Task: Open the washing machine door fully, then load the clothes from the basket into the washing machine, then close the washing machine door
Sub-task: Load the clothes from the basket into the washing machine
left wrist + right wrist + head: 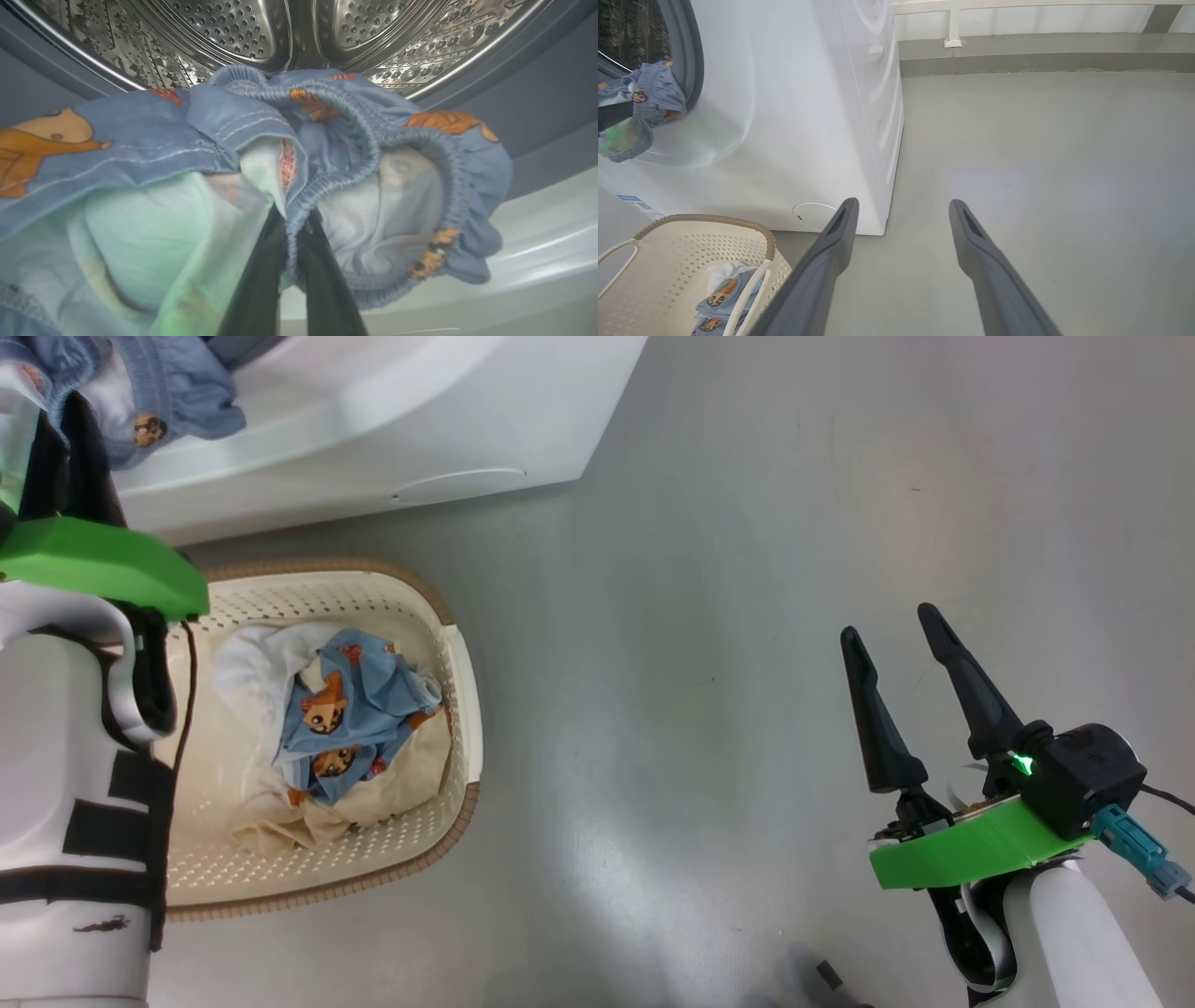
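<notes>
One blue garment (pixel 327 140) hung in the closed jaws of the left gripper (pixel 292 233), the drum (pixel 224 28) just beyond them (closing looked done, opening not), while more clothes (pixel 345 719) lay in the basket (pixel 462 709) well left of the right gripper (pixel 887 623), jaws spread and empty.

Clothes (pixel 345 728) lie in basket (pixel 464 709) before washing machine (pixel 420 411)

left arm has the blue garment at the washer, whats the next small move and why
Probably push the left gripper deeper into the drum before opening: its fingers pinch the blue garment, which hangs at the drum mouth, with the steel drum just beyond it.
</notes>
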Motion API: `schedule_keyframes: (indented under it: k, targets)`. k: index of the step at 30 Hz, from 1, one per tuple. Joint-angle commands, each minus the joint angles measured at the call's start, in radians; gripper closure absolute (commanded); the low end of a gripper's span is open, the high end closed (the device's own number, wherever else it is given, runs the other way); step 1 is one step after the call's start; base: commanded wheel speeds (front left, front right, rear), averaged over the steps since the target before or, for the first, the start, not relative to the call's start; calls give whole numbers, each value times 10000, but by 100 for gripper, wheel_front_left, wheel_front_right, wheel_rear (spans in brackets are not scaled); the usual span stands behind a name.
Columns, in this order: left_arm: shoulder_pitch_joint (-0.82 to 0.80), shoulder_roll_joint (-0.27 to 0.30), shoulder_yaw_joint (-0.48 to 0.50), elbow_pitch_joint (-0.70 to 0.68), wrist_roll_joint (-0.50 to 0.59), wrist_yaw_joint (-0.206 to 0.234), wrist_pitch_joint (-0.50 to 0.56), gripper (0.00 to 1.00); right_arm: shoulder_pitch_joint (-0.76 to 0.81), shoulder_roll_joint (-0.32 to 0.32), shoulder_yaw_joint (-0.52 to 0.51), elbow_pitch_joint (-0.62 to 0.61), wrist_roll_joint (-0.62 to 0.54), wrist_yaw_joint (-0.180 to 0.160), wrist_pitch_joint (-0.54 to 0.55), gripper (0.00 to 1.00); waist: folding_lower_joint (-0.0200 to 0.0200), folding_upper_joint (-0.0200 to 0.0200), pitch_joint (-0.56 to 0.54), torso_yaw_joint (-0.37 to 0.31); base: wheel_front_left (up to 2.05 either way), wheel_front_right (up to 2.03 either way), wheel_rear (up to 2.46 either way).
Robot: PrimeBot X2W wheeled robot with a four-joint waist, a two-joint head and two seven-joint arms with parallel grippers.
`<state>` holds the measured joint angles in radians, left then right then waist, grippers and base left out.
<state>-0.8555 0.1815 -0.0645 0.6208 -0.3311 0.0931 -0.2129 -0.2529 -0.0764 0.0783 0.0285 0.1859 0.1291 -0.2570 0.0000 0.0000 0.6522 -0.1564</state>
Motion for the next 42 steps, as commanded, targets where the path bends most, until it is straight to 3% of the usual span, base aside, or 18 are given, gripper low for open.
schedule_keyframes:
  k: [1, 29, 42]
  targets:
    - [-113, 458, 164, -42, 5, 21, -25, 100, -28, -38, 222, -217, -41, 16, -48, 0, 0, 0, -8, 6, 0, 0, 0]
    - [-3302, 1175, -126, 1528, 478, 375, -329, 100, 94, -14, 773, -30, 107, 16, -48, 0, 0, 0, -97, -745, 0, 0, 0]
    - [-4929, 1842, -59, 2663, 688, 484, -469, 100, 197, -199, 1087, -8, 123, 16, -48, 0, 0, 0, 312, -1233, 0, 0, 0]
